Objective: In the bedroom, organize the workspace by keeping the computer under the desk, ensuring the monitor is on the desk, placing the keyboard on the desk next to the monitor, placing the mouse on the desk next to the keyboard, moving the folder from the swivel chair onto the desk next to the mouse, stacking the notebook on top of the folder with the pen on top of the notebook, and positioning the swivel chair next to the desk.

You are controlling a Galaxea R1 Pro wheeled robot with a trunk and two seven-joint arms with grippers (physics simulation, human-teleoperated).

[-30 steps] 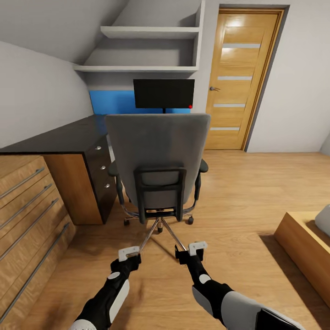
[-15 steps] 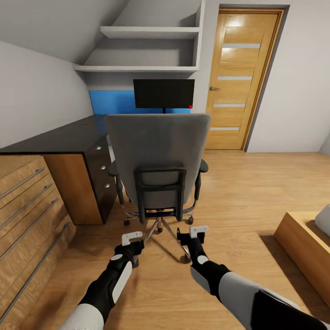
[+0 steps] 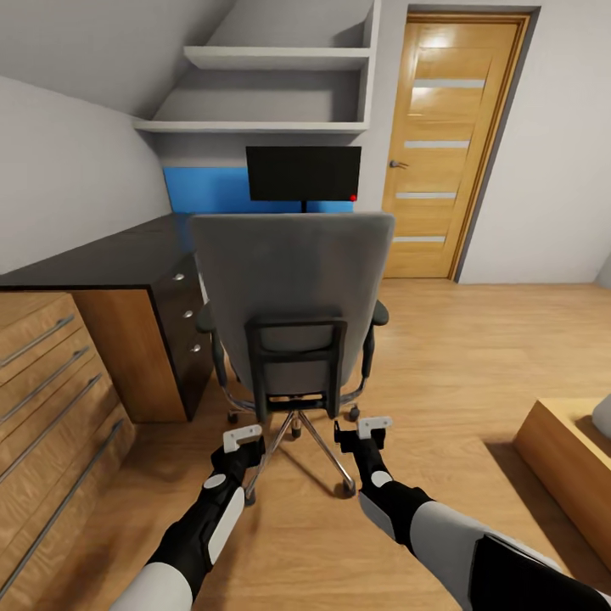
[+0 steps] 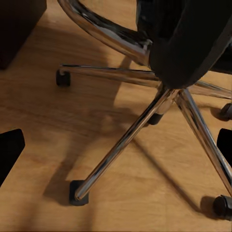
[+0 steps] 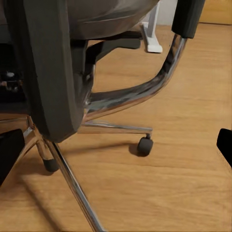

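The swivel chair [image 3: 293, 288] stands with its grey back toward me, in front of the desk [image 3: 110, 255] with its glossy black top. The monitor [image 3: 303, 173] rises behind the chair on the desk. My left gripper [image 3: 242, 436] and right gripper [image 3: 372, 426] hover low just behind the chair's chrome base [image 3: 310, 433], both open and holding nothing. The left wrist view looks at the chrome star legs [image 4: 125, 140], the right wrist view at the seat frame and a caster [image 5: 144, 145]. The chair back hides the seat. The folder, notebook, pen, keyboard, mouse and computer are hidden or out of view.
A black drawer cabinet [image 3: 185, 327] stands under the desk's end, with a light-wood drawer chest [image 3: 47, 386] at my left. An oak door [image 3: 445, 144] is at the back right. A low wooden piece [image 3: 564, 462] sits at the right. Open oak floor lies right of the chair.
Both arms have reached forward, bringing the grippers closer to the chair's base. The view has also edged slightly nearer to the chair.
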